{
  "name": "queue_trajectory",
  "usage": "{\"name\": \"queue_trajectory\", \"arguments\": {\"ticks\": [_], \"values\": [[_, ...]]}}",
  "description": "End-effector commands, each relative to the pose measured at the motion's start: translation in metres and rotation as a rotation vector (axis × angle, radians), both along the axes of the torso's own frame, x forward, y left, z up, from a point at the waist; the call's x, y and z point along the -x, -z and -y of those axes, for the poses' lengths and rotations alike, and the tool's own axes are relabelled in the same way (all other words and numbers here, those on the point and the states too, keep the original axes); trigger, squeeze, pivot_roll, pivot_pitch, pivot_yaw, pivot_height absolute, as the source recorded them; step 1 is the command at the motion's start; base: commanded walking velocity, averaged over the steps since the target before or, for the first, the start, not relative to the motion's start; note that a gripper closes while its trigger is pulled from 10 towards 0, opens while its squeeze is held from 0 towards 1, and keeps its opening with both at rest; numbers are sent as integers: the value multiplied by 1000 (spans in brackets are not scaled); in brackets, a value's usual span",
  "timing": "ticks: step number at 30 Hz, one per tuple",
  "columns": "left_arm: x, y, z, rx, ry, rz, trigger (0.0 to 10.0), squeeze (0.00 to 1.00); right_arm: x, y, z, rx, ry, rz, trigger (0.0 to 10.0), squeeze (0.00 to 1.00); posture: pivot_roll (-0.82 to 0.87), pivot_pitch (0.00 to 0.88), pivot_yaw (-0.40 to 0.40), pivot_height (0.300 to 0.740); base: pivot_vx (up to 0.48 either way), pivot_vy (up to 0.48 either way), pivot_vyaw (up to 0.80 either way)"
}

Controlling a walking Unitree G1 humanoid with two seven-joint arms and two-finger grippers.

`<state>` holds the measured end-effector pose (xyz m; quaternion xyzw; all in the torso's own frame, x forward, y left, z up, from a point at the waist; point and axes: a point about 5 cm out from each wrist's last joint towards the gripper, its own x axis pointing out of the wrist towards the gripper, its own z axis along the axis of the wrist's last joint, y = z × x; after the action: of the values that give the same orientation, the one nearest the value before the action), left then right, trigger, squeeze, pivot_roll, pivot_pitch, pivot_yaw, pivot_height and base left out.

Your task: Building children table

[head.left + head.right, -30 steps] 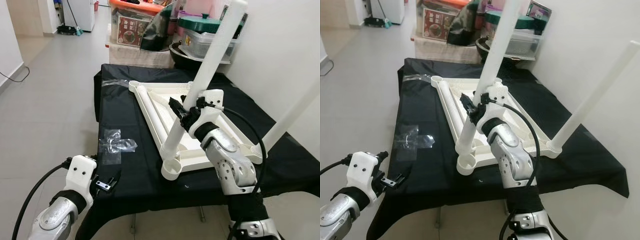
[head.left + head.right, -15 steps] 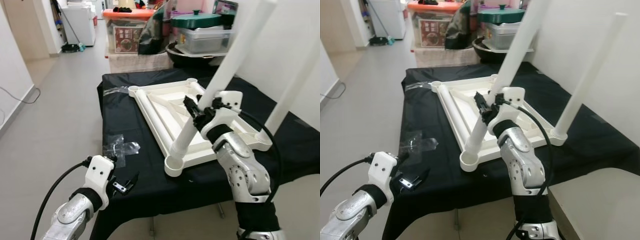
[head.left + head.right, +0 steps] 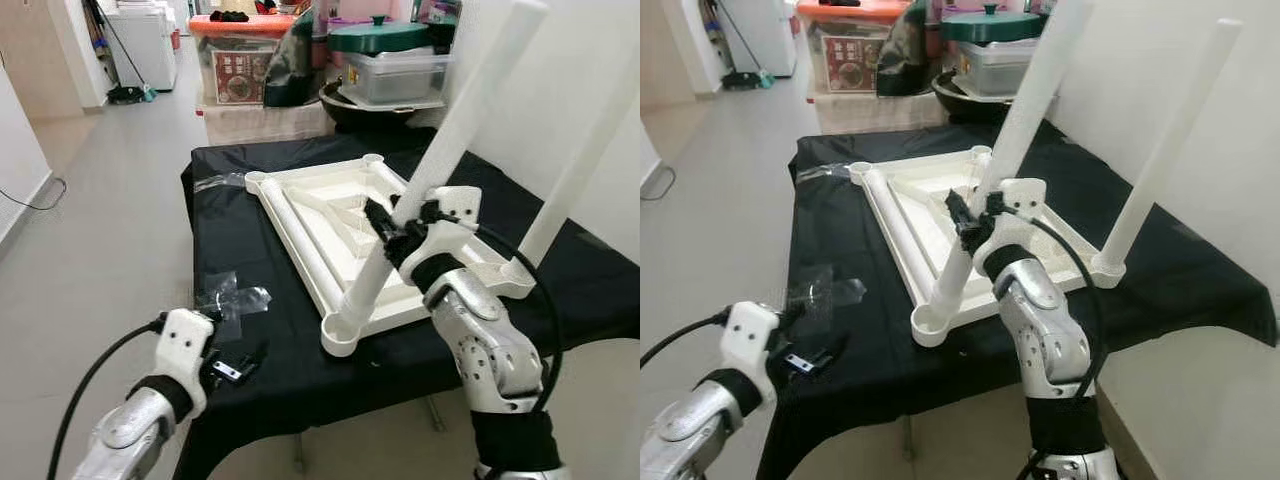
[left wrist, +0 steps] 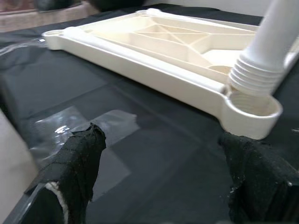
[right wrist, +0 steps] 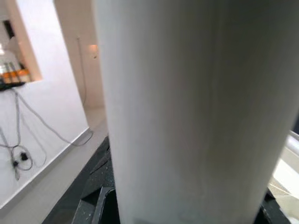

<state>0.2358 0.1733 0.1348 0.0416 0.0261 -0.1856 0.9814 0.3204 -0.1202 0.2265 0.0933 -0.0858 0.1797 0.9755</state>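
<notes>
A white tabletop lies upside down on a black-draped table. One white leg stands fitted in its right corner. My right gripper is shut on a second white leg, held tilted. That leg's threaded end sits at the rim of the near corner socket, not straight in it. My left gripper hovers open by the table's front left edge. Its black fingers point toward the socket. The held leg is seen close up in the right wrist view.
Clear tape patches are stuck on the cloth near the left edge. Storage boxes and pots are stacked beyond the table's far end. A white wall runs close along the right. Bare floor lies to the left.
The camera has shifted a little. The right gripper still holds the tilted leg at the near corner socket, and the left gripper stays open by the front edge.
</notes>
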Motion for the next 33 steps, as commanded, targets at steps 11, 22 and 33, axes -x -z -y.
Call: {"name": "queue_trajectory", "arguments": {"ticks": [11,22,33], "values": [[2,0,1,36,-11,-12,10000,0,0,-1,-5,2,-37,-15,0,0,122,0,-85,740,0,216,0],[3,-2,1,33,-19,13,10000,0,0,0,-4,20,-35,-14,0,0,129,0,-97,740,0,248,0],[3,-3,5,29,-10,26,10000,0,-8,-8,7,57,-4,17,0,0,124,0,-103,740,0,0,0]]}}
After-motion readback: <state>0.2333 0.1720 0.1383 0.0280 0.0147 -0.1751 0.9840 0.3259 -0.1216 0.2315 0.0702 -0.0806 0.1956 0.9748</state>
